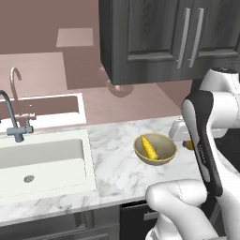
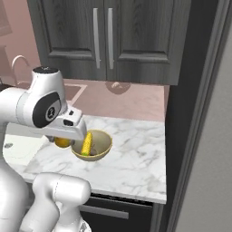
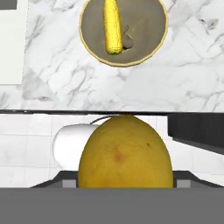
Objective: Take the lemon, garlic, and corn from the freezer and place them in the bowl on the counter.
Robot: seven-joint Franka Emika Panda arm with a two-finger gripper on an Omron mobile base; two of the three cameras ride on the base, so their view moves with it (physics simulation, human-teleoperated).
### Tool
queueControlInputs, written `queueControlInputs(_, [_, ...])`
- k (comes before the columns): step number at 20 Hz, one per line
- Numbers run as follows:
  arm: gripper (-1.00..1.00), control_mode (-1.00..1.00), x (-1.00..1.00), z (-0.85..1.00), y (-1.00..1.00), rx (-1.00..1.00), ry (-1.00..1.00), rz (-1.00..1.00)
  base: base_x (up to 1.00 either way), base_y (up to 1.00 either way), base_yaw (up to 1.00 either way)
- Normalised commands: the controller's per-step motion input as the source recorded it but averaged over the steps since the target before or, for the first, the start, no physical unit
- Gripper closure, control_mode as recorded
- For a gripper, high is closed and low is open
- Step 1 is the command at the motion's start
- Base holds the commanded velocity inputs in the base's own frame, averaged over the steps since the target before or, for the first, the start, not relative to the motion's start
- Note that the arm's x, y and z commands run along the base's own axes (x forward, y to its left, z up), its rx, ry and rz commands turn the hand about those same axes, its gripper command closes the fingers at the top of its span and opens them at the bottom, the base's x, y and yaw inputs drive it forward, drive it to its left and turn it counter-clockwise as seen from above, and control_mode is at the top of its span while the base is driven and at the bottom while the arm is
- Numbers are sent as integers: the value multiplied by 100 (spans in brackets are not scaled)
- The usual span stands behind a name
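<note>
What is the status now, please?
Gripper shut on lemon, short of the bowl. Corn in bowl. Path clear.

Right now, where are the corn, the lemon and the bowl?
corn point(image 3: 112, 27): hand view, middle of the cob.
lemon point(image 3: 125, 153): hand view, middle of its skin.
bowl point(image 1: 169, 153): left base view, right rim.

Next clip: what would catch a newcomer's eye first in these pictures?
The small round yellow-orange lemon looms in the hand view, gripped between the fingers with the marble edge beyond it. Next comes the stubby bright yellow corn cob already lying in the small tan-yellow bowl on the white grey-veined marble counter, right of the white sink. In the right base view the lemon sits under the white arm's hand, just left of the bowl.
</note>
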Motion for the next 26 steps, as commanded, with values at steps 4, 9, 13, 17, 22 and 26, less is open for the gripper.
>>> queueControlInputs(4, [100, -100, 31, -23, 0, 0, 13, 0, 0, 0, 0])
queueControlInputs(9, [100, -100, 33, -24, 0, 0, 10, 0, 0, 0, 0])
queueControlInputs(13, [100, -100, 37, -17, 0, 0, 10, 0, 0, 0, 0])
queueControlInputs(17, [100, -100, 38, -9, 2, 0, 10, 0, 0, 0, 0])
queueControlInputs(22, [100, -100, 34, -19, 0, 0, 8, 0, 0, 0, 0])
queueControlInputs(26, [100, -100, 21, -40, 0, 0, 0, 0, 0, 0, 0])
